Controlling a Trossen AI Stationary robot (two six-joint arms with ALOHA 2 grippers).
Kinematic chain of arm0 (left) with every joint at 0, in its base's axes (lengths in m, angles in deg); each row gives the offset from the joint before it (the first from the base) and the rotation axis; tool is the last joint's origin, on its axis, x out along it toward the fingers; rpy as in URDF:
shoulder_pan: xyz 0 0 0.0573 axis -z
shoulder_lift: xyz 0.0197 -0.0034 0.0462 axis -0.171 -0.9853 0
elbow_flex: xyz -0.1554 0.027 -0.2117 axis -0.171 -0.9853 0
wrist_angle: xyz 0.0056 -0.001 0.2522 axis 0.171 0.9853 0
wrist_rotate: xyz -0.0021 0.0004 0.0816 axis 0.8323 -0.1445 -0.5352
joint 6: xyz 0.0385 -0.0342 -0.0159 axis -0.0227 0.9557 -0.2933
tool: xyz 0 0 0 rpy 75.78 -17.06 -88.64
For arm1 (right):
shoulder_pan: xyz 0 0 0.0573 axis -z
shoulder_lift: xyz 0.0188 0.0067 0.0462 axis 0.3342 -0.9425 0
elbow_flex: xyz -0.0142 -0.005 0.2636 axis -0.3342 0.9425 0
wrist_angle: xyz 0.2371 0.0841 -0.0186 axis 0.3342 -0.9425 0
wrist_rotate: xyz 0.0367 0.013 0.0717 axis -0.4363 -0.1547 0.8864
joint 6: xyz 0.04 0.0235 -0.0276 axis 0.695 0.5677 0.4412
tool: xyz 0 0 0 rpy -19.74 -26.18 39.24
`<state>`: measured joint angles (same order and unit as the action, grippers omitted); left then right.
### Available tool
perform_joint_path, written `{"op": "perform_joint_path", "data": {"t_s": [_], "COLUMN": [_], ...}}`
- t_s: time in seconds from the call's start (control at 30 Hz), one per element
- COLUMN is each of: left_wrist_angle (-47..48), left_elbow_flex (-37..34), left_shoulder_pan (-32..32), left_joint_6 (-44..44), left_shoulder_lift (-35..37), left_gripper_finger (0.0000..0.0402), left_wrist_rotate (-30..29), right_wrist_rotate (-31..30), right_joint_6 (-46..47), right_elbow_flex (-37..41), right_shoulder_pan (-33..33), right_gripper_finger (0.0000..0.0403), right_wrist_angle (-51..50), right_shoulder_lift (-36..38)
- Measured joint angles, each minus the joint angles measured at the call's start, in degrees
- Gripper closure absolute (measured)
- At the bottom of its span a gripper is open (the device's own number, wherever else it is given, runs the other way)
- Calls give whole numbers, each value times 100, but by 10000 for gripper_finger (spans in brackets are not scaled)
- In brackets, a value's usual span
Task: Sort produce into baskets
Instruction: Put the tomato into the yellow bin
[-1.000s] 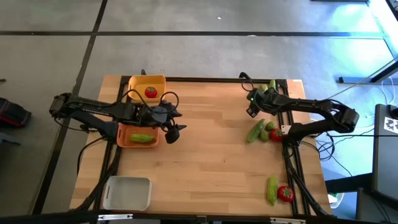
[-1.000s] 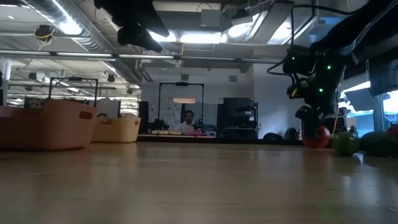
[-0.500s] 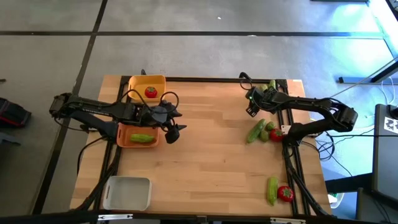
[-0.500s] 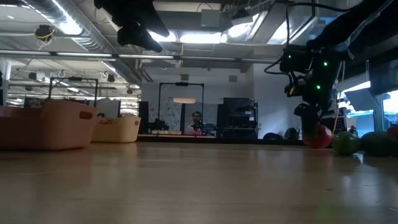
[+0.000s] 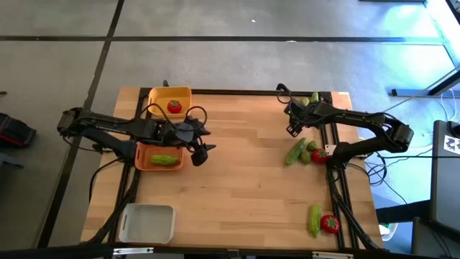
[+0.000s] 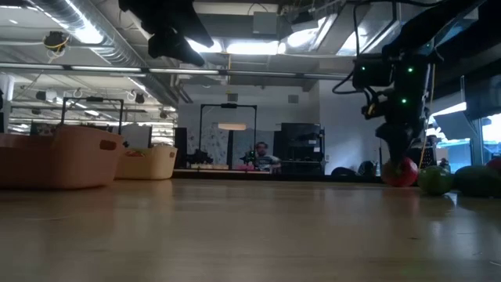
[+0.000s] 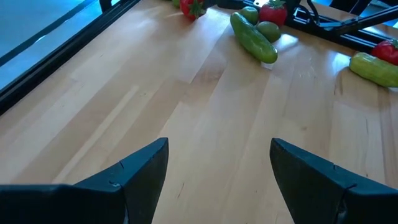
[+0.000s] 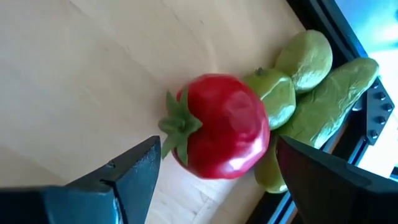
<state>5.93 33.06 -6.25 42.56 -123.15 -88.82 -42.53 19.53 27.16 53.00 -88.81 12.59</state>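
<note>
From above, the left end effector [image 5: 202, 153] hovers centre-left beside the orange basket [image 5: 143, 162] holding a cucumber [image 5: 164, 160]; the yellow basket [image 5: 159, 96] above it holds a tomato [image 5: 174, 106], and the white basket [image 5: 146, 223] sits lower left. The right end effector [image 5: 292, 122] hangs upper right near the tabletop [image 5: 244, 187] edge. At table height, a person [image 6: 263, 156] stands in the background. The left wrist view shows spread, empty fingers [image 7: 134, 171]. The right wrist view shows open fingers [image 8: 127, 168] flanking a red tomato [image 8: 224, 127] touching limes [image 8: 277, 96], nothing gripped.
</note>
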Motion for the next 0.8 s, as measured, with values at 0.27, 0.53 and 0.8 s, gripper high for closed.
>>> {"op": "perform_joint_path", "data": {"t_s": [0.27, 0.53, 0.8], "left_wrist_angle": [-14, -35, -78], "left_elbow_flex": [0, 0, 0], "left_shoulder_pan": [0, 0, 0], "left_joint_6": [-26, -90, -107], "left_shoulder_lift": [-192, -211, -211], "left_gripper_finger": [125, 125, 125], "left_wrist_rotate": [0, 0, 0], "right_wrist_rotate": [-2, 69, 387], "right_joint_6": [-160, -297, -330], "right_elbow_flex": [234, 385, 367], "right_shoulder_pan": [61, 328, 404], "right_gripper_finger": [95, 96, 173], "right_wrist_angle": [470, 618, 783], "right_shoulder_lift": [2, 2, 17]}}
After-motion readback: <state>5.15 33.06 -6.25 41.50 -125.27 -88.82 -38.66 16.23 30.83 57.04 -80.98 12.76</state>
